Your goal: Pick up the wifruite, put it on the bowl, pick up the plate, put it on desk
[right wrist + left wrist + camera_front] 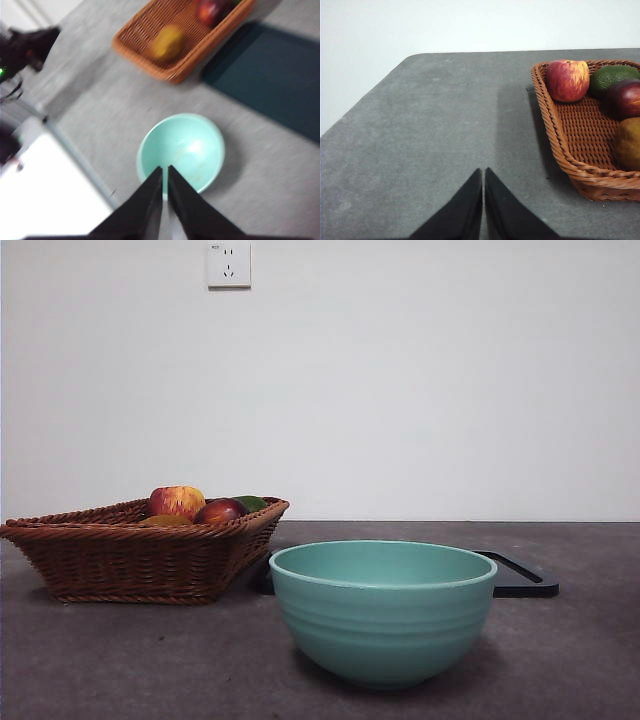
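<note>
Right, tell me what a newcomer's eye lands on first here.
The teal-green bowl stands nearest the front camera, empty, on the desk. Behind it to one side sits a wicker basket of fruit, the streaked apple on top and the brown-golden wifruite beside the dark red fruit.

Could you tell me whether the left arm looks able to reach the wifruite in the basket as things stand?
Probably yes. The wifruite lies uncovered in the open basket, nothing above it, and the left gripper, fingers shut, hangs over bare desk beside it.

Wall [400, 390]: plain white, evenly lit. Socket [228, 264]: white, mounted high on it. Desk [120, 660]: dark grey, matte.
</note>
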Controlling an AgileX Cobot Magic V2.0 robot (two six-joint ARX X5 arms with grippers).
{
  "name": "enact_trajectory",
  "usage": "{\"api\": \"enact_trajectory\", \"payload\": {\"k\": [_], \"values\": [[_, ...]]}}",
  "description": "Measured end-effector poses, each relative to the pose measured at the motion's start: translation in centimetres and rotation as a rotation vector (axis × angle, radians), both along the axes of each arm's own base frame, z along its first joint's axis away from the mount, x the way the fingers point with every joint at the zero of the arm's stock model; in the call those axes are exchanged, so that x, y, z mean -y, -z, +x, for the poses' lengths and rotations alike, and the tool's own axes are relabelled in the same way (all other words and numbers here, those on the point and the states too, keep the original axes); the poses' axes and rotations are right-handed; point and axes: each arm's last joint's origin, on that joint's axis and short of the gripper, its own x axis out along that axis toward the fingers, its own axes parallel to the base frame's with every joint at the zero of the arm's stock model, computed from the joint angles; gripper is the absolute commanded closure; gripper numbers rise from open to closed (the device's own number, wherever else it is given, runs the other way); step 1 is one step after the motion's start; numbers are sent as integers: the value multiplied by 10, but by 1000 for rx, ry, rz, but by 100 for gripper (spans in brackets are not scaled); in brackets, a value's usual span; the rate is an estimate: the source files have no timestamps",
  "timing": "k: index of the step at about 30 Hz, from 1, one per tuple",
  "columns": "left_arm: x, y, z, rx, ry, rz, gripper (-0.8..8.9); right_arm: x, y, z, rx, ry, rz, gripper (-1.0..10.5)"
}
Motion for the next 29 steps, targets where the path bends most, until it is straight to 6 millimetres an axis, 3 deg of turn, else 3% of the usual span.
{"api": "enact_trajectory", "payload": {"k": [7,15,21,29], "values": [[0,0,0,0,0,0,806,31,-26,-9,298,221,100,939],[0,0,0,0,0,0,806,57,-40,-26,587,485,55,939],[0,0,0,0,0,0,806,63,-18,-28,745,570,60,939],[0,0,0,0,0,0,806,63,41,-17,849,590,90,939]]}}
